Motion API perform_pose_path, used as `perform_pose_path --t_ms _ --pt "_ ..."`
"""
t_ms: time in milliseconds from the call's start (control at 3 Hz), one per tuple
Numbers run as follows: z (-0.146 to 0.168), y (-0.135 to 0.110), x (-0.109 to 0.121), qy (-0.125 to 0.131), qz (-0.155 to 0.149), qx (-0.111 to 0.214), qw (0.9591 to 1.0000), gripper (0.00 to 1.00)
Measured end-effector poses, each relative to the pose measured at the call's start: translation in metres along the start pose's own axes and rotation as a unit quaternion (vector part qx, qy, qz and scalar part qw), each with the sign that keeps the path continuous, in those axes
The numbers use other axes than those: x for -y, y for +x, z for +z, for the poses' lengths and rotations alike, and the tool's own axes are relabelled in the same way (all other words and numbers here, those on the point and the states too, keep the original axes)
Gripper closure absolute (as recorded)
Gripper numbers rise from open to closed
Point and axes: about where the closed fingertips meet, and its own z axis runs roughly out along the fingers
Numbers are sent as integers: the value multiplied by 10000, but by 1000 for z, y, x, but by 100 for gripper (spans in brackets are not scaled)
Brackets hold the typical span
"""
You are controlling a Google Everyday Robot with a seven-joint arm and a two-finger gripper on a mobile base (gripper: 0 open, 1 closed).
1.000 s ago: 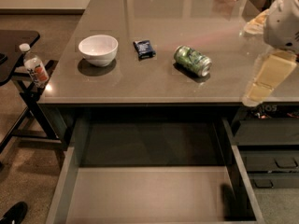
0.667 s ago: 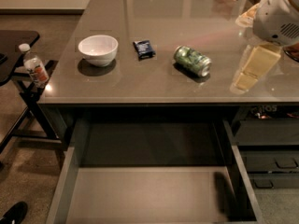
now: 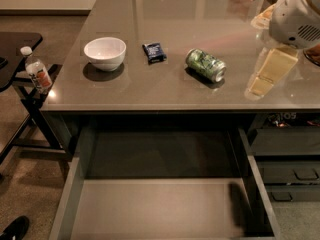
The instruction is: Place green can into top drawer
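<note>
The gripper [image 3: 257, 85] hangs over the right end of the table [image 3: 165, 14], its pale tip held well above the surface. From this side-on angle I cannot tell whether it is open or closed, and it holds nothing.

The green can [image 3: 205, 65] lies on its side on the tabletop just to the left of the gripper, with a strip of bare grey between the two. Its silver end points towards the front right. Past the can, farther from the gripper, sits a small blue packet [image 3: 154, 52], then a white bowl [image 3: 105, 53]; each stands apart from the next.

Below and to the left of the gripper, the top drawer [image 3: 150, 204] is pulled out wide under the front edge. Its flat bottom is bare, with thin walls left and right. Directly beneath the gripper, dark drawers with handles [image 3: 290, 174] are closed. Far left, off the table, a water bottle [image 3: 36, 73] stands on a black stand.
</note>
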Motion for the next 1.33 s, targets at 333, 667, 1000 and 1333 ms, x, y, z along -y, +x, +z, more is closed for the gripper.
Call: perform_pose_path --t_ms 333,667,1000,1333 --pt "19 -9 14 54 57 258 9996 0" --pt "49 -18 34 127 240 637 9976 0" --pt "75 -27 56 210 520 1069 9927 0" --pt "96 -35 72 232 833 1359 9869 0"
